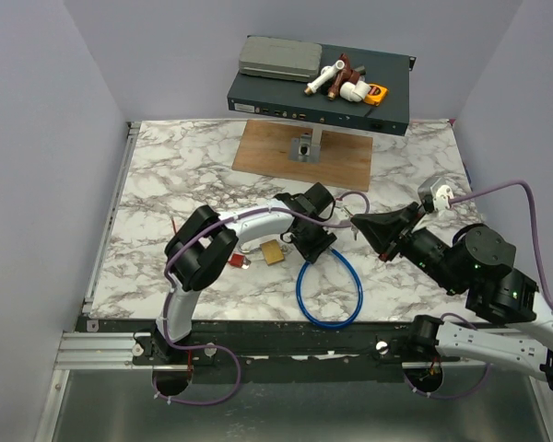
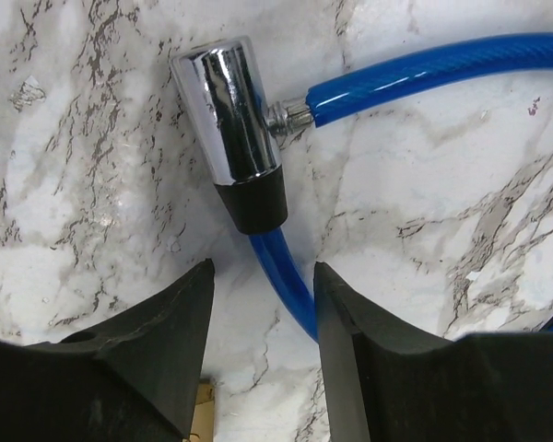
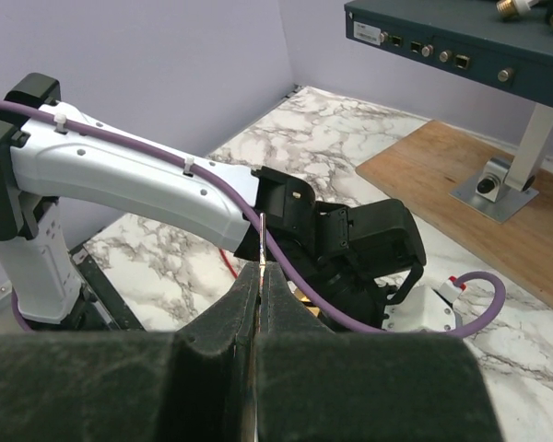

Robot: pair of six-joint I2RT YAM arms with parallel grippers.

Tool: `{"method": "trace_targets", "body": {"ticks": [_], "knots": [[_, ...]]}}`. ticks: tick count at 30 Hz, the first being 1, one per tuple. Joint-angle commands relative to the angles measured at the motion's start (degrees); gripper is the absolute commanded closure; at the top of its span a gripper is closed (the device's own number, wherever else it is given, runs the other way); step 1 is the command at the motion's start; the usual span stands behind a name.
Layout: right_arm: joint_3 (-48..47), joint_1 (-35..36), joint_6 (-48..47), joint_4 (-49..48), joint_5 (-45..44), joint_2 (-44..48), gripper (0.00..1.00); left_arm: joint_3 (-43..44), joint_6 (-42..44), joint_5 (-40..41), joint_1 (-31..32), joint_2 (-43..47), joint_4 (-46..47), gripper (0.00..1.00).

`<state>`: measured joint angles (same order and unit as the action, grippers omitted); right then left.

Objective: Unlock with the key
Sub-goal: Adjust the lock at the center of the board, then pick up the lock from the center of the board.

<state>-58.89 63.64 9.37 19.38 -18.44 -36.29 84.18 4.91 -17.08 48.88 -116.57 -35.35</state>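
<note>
A blue cable lock lies in a loop on the marble table. In the left wrist view its chrome lock head with a black tip lies just ahead of my left gripper. That gripper is open and holds nothing, and the blue cable runs down between its fingers, close to the right one. My left gripper hangs over the top of the loop. My right gripper is shut on a thin metal key, which sticks up edge-on toward the left arm. From above, my right gripper sits just right of the left one.
A brass padlock and a small red item lie beside the left arm. At the back, a wooden board carries a stand with a dark equipment box, topped by a grey case and pipe fittings.
</note>
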Motion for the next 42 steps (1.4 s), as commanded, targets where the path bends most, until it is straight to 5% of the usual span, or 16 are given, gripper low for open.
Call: {"method": "trace_targets", "body": {"ticks": [1, 10, 16, 23, 29, 34, 39, 42], "knots": [[-1.49, -0.03, -0.93, -0.97, -1.37, -0.86, 0.99, -1.11, 1.89, 4.41, 1.76, -3.4, 1.48, 0.55], [-3.2, -0.02, -1.94, -1.79, -2.17, -2.23, 0.99, -3.12, 10.65, 7.79, 2.14, -0.8, 0.58, 0.86], [-3.64, -0.06, -1.22, -2.24, -2.2, -2.42, 0.99, -1.81, 19.55, 8.05, 1.57, 2.47, -1.79, 0.92], [-4.21, -0.01, -0.43, -2.24, -2.53, -2.2, 0.99, 2.14, 24.18, 7.21, 1.57, 0.92, -5.05, 0.83], [-4.43, -0.09, -0.39, -2.22, -2.96, -1.96, 0.99, 5.11, 21.01, 6.28, 1.41, -1.8, -7.16, 0.57], [-4.82, -0.07, -0.42, -2.14, -2.79, -1.85, 0.99, 4.94, 18.12, 5.37, 1.22, -3.05, -7.09, 0.47], [-5.24, -0.06, -0.53, -1.97, -2.73, -1.72, 0.99, 4.22, 17.01, 5.45, 1.07, -3.3, -5.81, 0.42], [-5.35, -0.05, -0.53, -1.89, -2.83, -1.61, 0.99, 6.17, 15.79, 4.35, 1.04, -5.11, -7.43, 0.54]]}}
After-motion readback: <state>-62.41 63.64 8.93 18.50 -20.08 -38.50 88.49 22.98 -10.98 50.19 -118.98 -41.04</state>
